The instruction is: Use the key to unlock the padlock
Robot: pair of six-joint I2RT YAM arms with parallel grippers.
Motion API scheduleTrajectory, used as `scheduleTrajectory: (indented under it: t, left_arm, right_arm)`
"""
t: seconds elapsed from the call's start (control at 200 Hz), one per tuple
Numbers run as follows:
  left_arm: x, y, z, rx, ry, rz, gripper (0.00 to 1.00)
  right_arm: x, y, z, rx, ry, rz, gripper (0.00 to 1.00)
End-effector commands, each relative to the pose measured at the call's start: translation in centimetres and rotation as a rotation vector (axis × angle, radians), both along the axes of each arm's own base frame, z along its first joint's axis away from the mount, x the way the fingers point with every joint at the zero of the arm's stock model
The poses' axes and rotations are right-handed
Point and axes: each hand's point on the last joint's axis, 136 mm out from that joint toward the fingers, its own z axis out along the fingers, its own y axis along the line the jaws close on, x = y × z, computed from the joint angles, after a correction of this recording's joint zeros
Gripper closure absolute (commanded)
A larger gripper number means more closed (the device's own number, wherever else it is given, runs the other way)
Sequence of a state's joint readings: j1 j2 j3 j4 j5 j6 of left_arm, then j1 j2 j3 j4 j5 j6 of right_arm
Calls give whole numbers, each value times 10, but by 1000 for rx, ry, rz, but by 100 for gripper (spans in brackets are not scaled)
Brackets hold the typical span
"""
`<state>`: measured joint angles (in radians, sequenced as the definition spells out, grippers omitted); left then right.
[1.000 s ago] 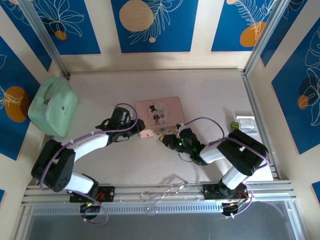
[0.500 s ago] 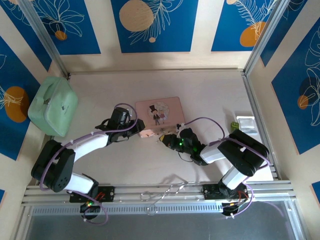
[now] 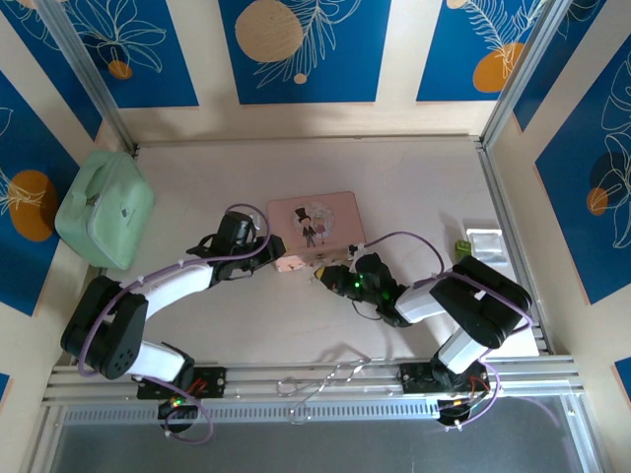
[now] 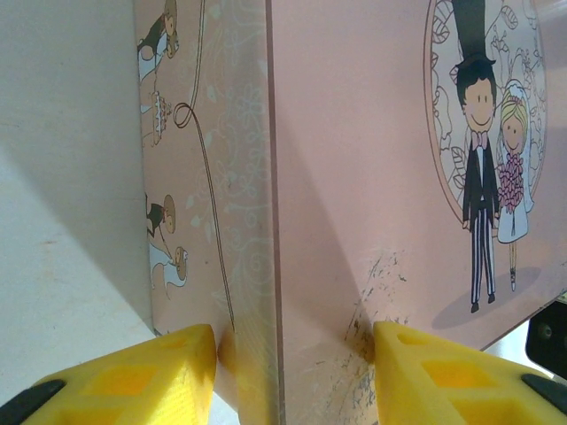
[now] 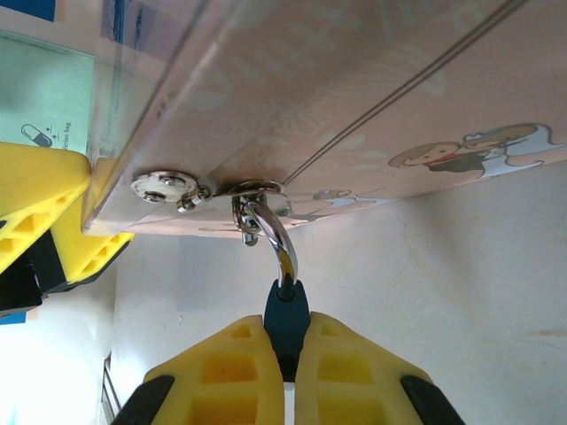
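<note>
Two grips: left gripper (image 4: 294, 343) clamps pink tin (image 4: 354, 177); right gripper (image 5: 285, 336) pinches padlock (image 5: 285, 305).

The tiny padlock (image 5: 283, 310) hung from the metal clasp (image 5: 255, 190) on the side of the pink tin (image 5: 372, 80), its bright silvery shackle curving through the clasp's ring. The small, dark bluish-teal body pointed away from the tin, pinched between the yellow fingers of the right gripper (image 5: 285, 341). Whether the shackle was latched could not be made out.
</note>
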<state>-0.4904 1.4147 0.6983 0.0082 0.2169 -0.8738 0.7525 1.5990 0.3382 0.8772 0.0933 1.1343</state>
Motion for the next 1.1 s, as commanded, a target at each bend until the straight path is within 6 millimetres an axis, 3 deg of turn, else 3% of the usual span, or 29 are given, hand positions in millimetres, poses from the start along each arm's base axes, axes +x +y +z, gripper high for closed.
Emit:
scheduleTrajectory:
  t: [0.0,0.205,0.39,1.095]
  left_arm:
    - [-25,29,-36,111,130,30,52]
    - [-25,31,-38,116,132,32,52]
    - [-25,32,-40,117,135,30,52]
    - [-24,36,-39,117,136,31,52]
  right_arm:
    - [6,-6,-2,5,-7,-32,100]
    - [12,-10,1,63,-8,-83,100]
    - [17,1,4,93,-10,-77,100]
    - [21,-6,-1,137,29,-174,100]
